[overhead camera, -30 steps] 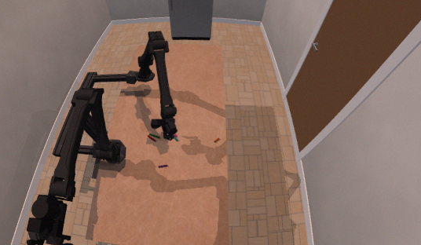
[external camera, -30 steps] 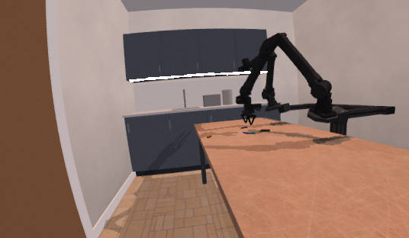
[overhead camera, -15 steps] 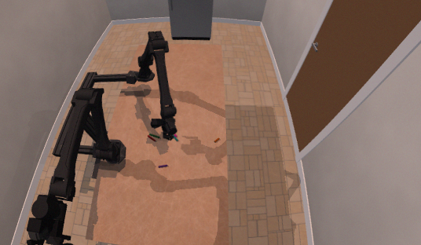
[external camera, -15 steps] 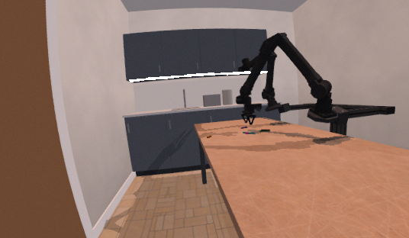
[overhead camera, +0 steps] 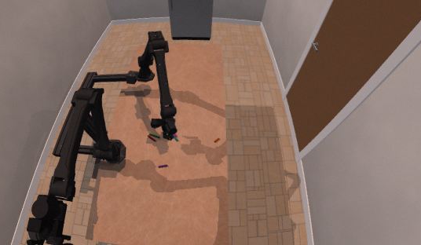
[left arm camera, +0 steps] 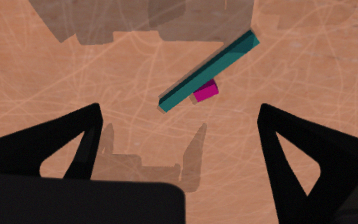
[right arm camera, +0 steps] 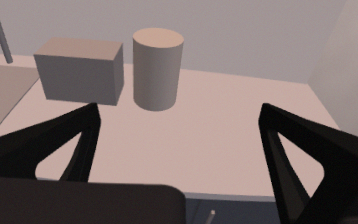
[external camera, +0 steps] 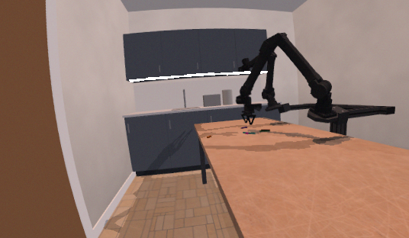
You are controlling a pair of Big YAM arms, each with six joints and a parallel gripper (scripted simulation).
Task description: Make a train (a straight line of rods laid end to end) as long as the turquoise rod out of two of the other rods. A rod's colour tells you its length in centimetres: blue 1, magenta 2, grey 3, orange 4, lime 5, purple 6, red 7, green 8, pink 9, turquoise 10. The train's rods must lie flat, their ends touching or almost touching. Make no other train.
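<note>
The turquoise rod (left arm camera: 208,73) (overhead camera: 176,139) (external camera: 252,133) lies flat on the table. The short magenta rod (left arm camera: 206,92) (overhead camera: 175,135) lies close against its long side. A green rod (overhead camera: 154,136) (external camera: 265,130) and a red rod (overhead camera: 151,138) lie close side by side, near the left arm's gripper. A purple rod (overhead camera: 162,166) (external camera: 243,127) and an orange rod (overhead camera: 217,140) (external camera: 209,136) lie apart. My left gripper (left arm camera: 180,112) (external camera: 247,123) is open and empty above the table by the turquoise rod. My right gripper (right arm camera: 179,112) is open and empty, raised away from the rods.
The orange rod is near the table's long edge. The right wrist view shows a grey box (right arm camera: 80,75) and a cylinder (right arm camera: 156,70) on a counter behind. The left arm reaches over the table near the green and red rods.
</note>
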